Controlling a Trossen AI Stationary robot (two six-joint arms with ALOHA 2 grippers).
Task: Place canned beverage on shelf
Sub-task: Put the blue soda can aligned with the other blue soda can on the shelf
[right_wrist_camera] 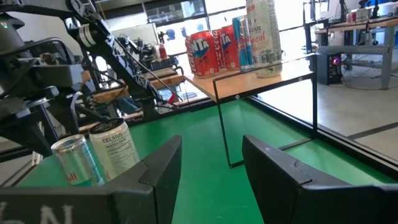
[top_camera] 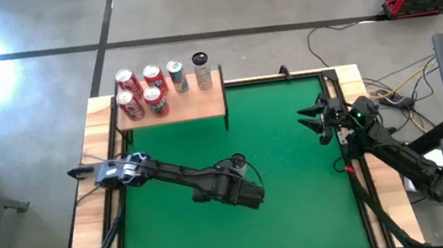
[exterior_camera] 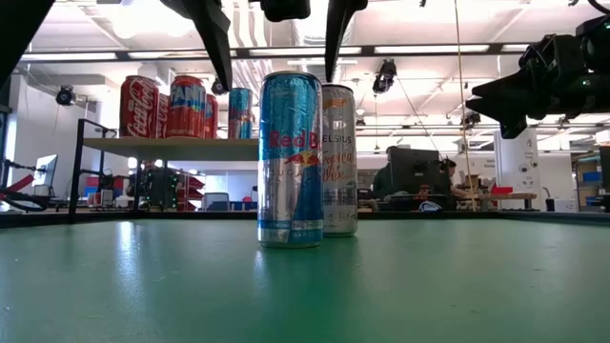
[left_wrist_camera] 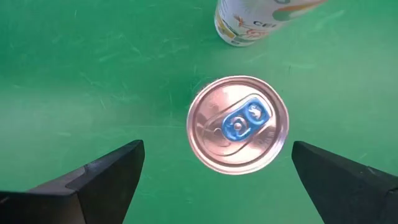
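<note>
Jaws spread wide, left gripper hovers over Red Bull can.

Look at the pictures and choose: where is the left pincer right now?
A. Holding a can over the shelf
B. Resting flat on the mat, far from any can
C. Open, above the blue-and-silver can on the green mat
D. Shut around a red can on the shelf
C: the left pincer hangs open, its fingers either side of the top of the blue-and-silver can, which stands on the green mat.

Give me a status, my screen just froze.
Left gripper open above the Red Bull can, not touching. Right gripper shut, parked at table's right edge. Celsius can close behind target. Shelf holds six cans.
</note>
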